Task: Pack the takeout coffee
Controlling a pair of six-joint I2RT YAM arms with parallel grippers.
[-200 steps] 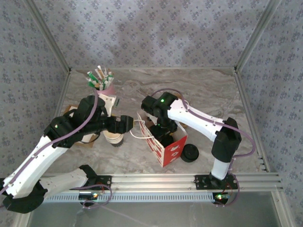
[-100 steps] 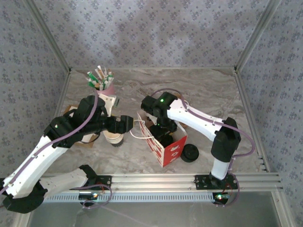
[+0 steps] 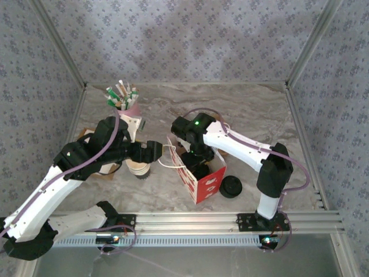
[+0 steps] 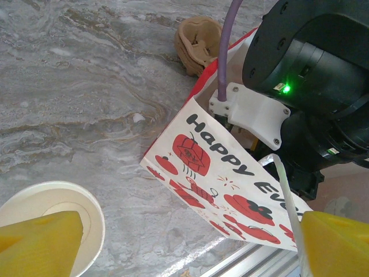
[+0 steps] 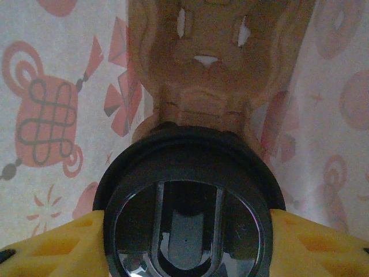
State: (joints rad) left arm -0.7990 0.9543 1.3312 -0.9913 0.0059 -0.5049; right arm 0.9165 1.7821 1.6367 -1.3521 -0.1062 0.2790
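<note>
Between tight bag walls (image 5: pixel 57 86), takeout coffee (image 5: pixel 187 222).

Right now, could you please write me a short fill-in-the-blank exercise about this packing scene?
The right hand grips the takeout coffee by its ____ lid.
The coffee is inside the paper bag, printed white and ____.
A loose black lid lies on the ____ arm's side of the bag.
The cup holding sachets is ____.
Missing: black, red, right, pink.
</note>
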